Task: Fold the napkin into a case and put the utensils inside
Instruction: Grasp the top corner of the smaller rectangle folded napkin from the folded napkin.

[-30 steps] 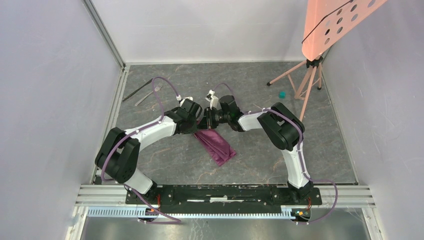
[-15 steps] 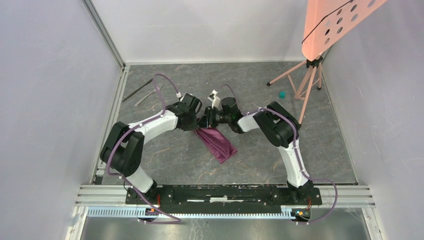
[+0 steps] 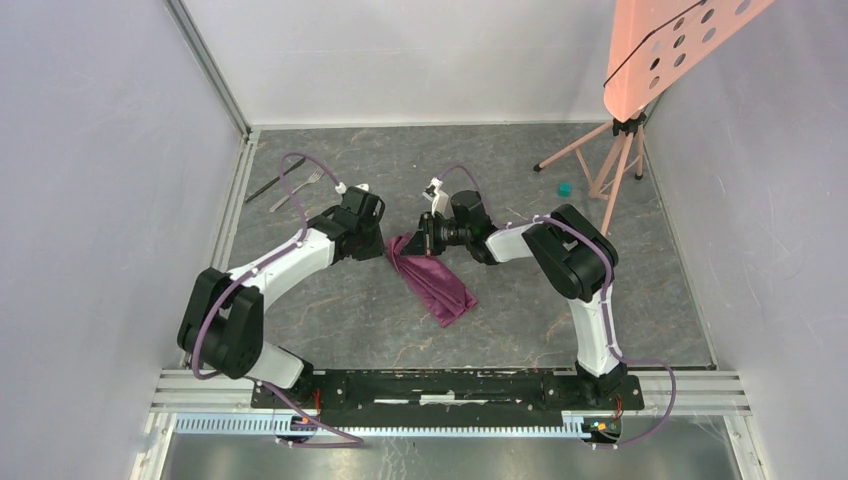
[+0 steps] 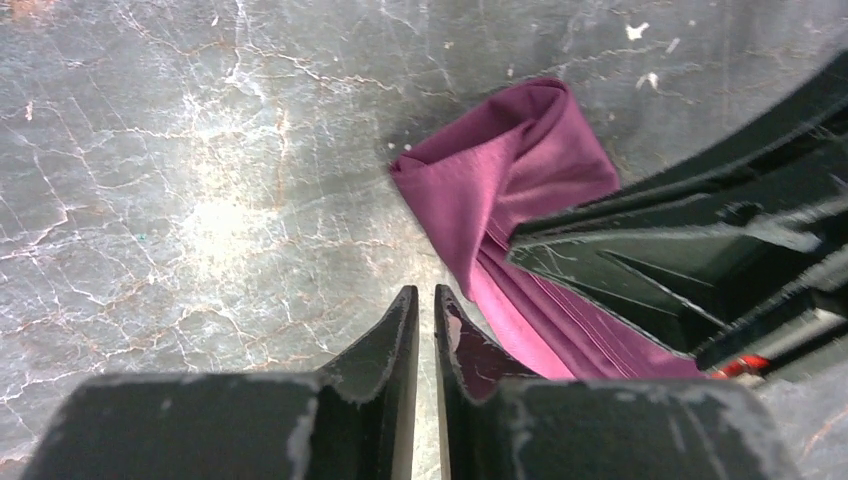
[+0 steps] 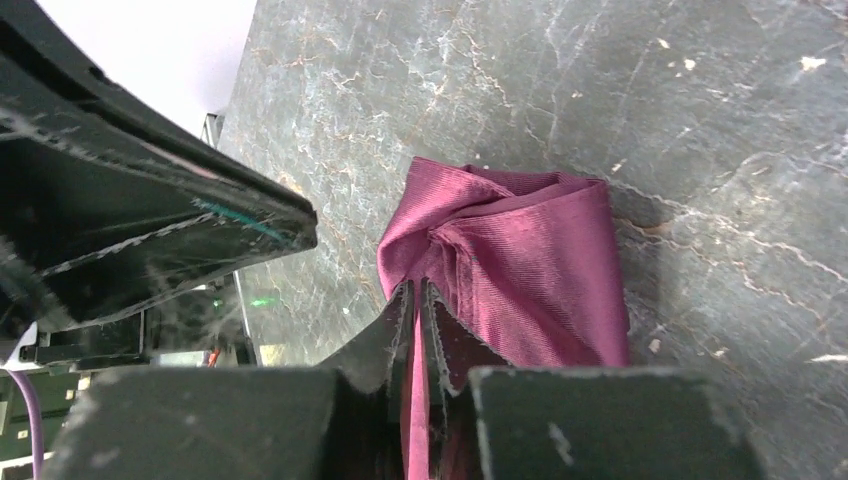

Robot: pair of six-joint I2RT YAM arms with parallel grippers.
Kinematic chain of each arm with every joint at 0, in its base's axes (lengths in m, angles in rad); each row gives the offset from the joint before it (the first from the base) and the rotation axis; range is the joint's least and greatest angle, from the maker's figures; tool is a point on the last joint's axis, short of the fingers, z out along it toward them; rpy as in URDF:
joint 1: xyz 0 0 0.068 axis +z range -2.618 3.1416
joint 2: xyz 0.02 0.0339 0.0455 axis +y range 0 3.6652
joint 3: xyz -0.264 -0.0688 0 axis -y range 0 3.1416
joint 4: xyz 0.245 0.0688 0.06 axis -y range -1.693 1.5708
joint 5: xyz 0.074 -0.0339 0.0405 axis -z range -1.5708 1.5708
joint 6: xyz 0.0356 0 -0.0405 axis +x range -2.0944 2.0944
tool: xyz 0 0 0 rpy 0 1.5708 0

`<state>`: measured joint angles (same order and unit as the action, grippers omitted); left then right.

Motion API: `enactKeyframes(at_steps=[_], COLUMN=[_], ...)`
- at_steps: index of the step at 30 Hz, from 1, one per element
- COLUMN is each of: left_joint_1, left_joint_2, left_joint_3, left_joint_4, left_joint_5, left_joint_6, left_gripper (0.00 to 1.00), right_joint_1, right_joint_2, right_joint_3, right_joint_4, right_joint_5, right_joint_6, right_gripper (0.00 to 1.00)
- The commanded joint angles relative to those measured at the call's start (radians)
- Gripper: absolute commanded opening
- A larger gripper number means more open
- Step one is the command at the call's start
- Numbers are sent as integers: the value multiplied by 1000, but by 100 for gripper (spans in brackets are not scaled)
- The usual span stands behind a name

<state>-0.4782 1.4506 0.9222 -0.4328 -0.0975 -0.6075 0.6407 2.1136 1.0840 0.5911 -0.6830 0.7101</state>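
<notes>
The plum-purple napkin (image 3: 440, 287) lies bunched in a narrow folded strip on the grey floor, its upper end lifted. My right gripper (image 3: 424, 238) (image 5: 415, 287) is shut on that upper end, with cloth (image 5: 530, 270) pinched between the fingers. My left gripper (image 3: 377, 243) (image 4: 425, 292) hangs just left of the napkin (image 4: 500, 170) without touching it. Its jaws stand a narrow slit apart, and only floor shows between them. The utensils, a silver fork (image 3: 299, 187) and a dark knife (image 3: 274, 181), lie side by side at the far left of the floor.
A peach perforated panel (image 3: 670, 50) on a tripod (image 3: 615, 165) stands at the back right. A small teal cube (image 3: 565, 188) lies beside its legs. An aluminium rail (image 3: 232, 210) runs along the left edge, with white walls all around.
My left gripper has risen a little beside the napkin's upper end. The right gripper keeps its hold there, and the cloth's top now fans out to the left.
</notes>
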Motion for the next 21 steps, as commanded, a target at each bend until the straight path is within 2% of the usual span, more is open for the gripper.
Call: enactKeyframes(at_steps=[1, 4, 9, 11, 14, 21], left_joint_1=[16, 16, 15, 15, 15, 16], left_joint_2=[62, 120, 189, 215, 248, 212], left_joint_3=[60, 95, 121, 129, 143, 121], left_joint_4=[19, 31, 83, 95, 96, 97], left_joint_5=[23, 58, 112, 124, 131, 142], left_joint_6=[-16, -11, -26, -33, -31, -25], left_gripper=[15, 12, 11, 11, 11, 13], right_joint_1=[0, 14, 57, 63, 50, -25], right_joint_2=[-7, 30, 141, 186, 133, -64], right_joint_3=[34, 66, 168, 182, 117, -5], right_joint_4=[-18, -18, -28, 16, 71, 11], right_joint_5=[4, 8, 64, 51, 47, -33], right_joint_6=[-29, -17, 15, 58, 75, 5], right_gripper=[8, 8, 8, 8, 10, 29])
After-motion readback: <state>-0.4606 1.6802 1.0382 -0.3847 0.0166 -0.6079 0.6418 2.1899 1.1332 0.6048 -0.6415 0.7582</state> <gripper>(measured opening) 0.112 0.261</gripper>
